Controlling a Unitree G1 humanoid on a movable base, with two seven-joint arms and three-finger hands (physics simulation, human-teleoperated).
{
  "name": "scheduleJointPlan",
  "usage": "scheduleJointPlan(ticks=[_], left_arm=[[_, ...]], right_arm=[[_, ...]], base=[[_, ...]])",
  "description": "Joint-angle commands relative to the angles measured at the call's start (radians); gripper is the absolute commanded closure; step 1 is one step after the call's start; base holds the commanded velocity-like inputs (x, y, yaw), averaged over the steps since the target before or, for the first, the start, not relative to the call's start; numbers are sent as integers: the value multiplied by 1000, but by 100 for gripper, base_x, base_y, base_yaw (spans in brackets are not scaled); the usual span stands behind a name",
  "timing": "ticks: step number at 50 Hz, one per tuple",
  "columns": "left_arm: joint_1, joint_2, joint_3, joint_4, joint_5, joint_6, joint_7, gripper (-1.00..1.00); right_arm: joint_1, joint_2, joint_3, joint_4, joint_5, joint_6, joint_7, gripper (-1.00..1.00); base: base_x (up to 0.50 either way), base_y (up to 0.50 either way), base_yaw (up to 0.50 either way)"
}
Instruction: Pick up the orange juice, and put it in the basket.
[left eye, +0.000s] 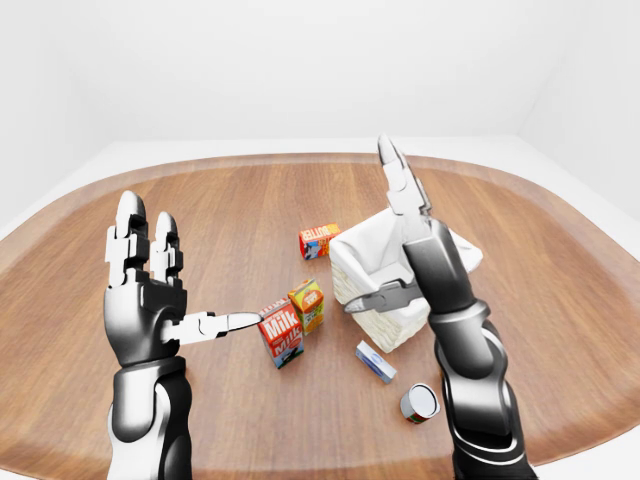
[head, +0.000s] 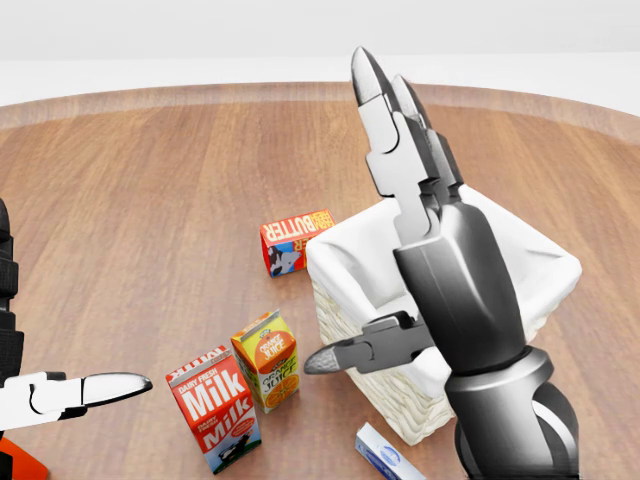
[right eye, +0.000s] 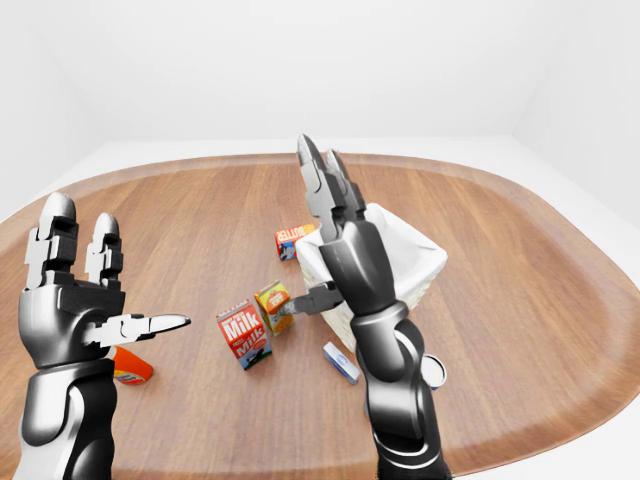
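The orange juice carton (head: 267, 359) stands upright on the wooden table (head: 150, 200), well in from every edge, untouched by either hand. Just beside it, toward the bottom left of the head view, stands the red milk carton (head: 215, 407), close enough that the two nearly touch. On the juice's other side is the basket (head: 352, 330), a woven wicker one with a white cloth lining; its inside shows only that lining, with nothing in it that can be seen.

The right hand (head: 420, 250) is raised over the basket's near rim, fingers (head: 385, 130) straight and pointing up, thumb stretched sideways toward the juice carton. The thumb tip hangs just to the right of the carton, level with its middle, in the head view, apart from it. The hand is spread and grips nothing.

The left hand (left eye: 150, 300) is held up well to the left of the cartons, fingers extended, thumb pointing toward the milk carton, also empty.

Beyond the basket's far-left corner lies a red butter box (head: 294, 240) on its side. Below the basket lie a small blue-and-white box (left eye: 376, 362) and a tin can (left eye: 419, 403) on its side. An orange item (right eye: 130, 366) sits near the left arm.
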Motion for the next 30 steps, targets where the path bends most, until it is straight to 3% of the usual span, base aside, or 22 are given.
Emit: scheduleJointPlan(ticks=[1, 9, 22, 30], left_arm=[[0, 0, 0, 0, 0, 0, 0, -100], [0, 0, 0, 0, 0, 0, 0, -100], [-5, 1, 3, 2, -7, 0, 4, -100], [-5, 2, 3, 1, -8, 0, 5, -100]], right_arm=[[-146, -5, -32, 111, -123, -57, 74, -100], [-222, -18, -44, 216, -187, -92, 90, -100], [-348, -14, -50, 405, -291, -92, 97, -100], [-452, -21, -35, 494, -337, -92, 166, -100]], base=[[0, 0, 0], [0, 0, 0], [0, 0, 0], [0, 0, 0]])
